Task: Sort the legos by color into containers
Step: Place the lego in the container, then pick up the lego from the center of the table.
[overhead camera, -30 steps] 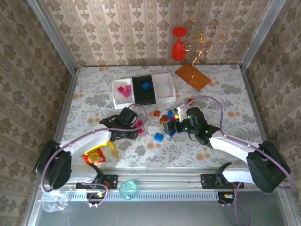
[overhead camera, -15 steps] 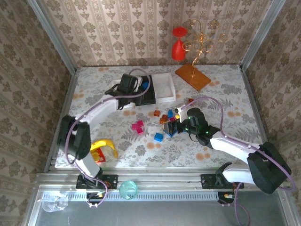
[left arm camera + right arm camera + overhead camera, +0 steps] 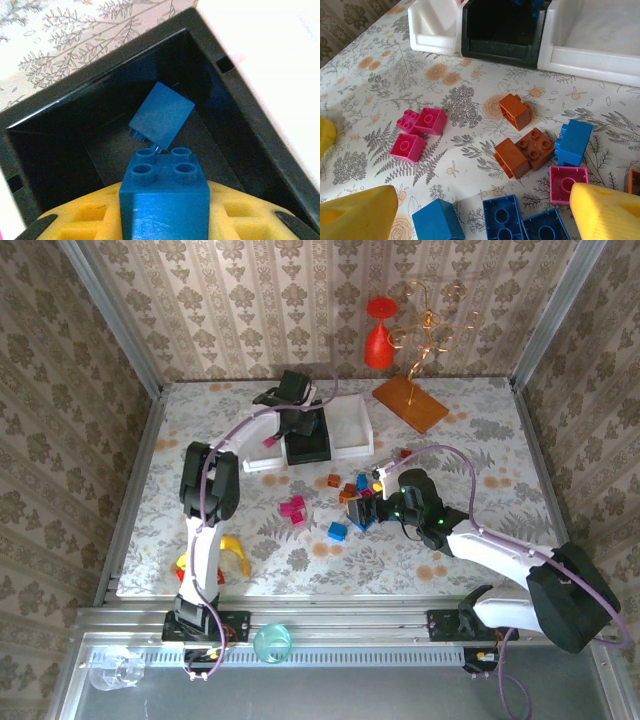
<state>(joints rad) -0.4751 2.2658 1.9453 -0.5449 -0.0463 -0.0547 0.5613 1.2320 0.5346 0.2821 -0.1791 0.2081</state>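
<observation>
The left gripper (image 3: 164,222) clamps a blue brick (image 3: 164,192) over the black tray (image 3: 60,145), seemingly needing only to let go, while the right gripper (image 3: 480,214) hovers wide open above the loose bricks (image 3: 522,150).

Three trays (image 3: 350,427) sat side by side. My left gripper (image 3: 164,220) held a brick (image 3: 164,195) over the middle tray (image 3: 60,125), another brick (image 3: 161,116) lying inside. Loose bricks (image 3: 530,150) lay before them, beneath my right gripper (image 3: 480,212).
</observation>
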